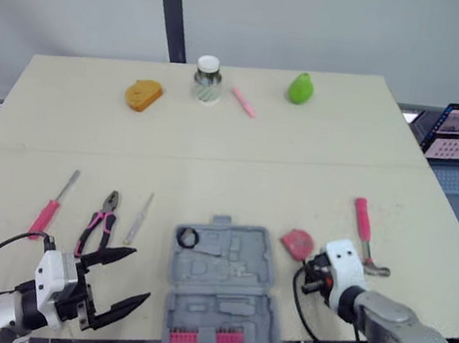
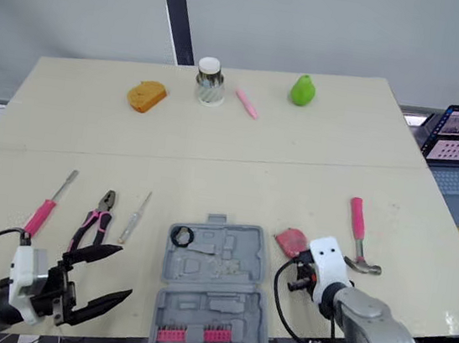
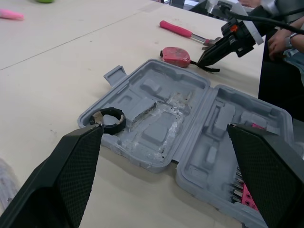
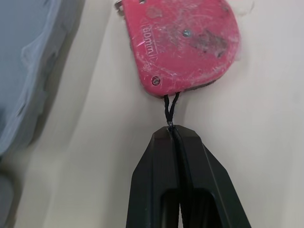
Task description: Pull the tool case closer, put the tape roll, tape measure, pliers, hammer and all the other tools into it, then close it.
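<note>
Since the tool case [image 1: 195, 306] lies open at the near table edge between my two arms, both grippers can reach it w/o stretching. The half nearest me carries a pink bit strip, the far half has moulded slots. The tape roll [image 1: 188, 236] sits in the far half's left corner, so that item looks done.

The rest is out on the table:
- tape measure [image 1: 297, 243] just beside the case's right side
- hammer [image 1: 364, 238] further right, pink handle pointing away from me
- pliers [image 1: 101, 218] left of the case, between a pink-handled screwdriver [image 1: 50, 207] and a small clear-handled driver [image 1: 139, 218]

The right gripper [image 4: 173, 129] is pressed together on the tape measure's black cord loop. It pinches the cord only, not the red body, which lies flat on the table. My guess is the cord is the easy grab since the body is wide and flat, and it lets me drag or lift the thing left into the case. Risk: it swings or slips off that thin cord.

The left gripper [image 1: 136, 276] hovers spread wide and holds nothing. It's near the pliers' handles — prob. next in line.
</note>
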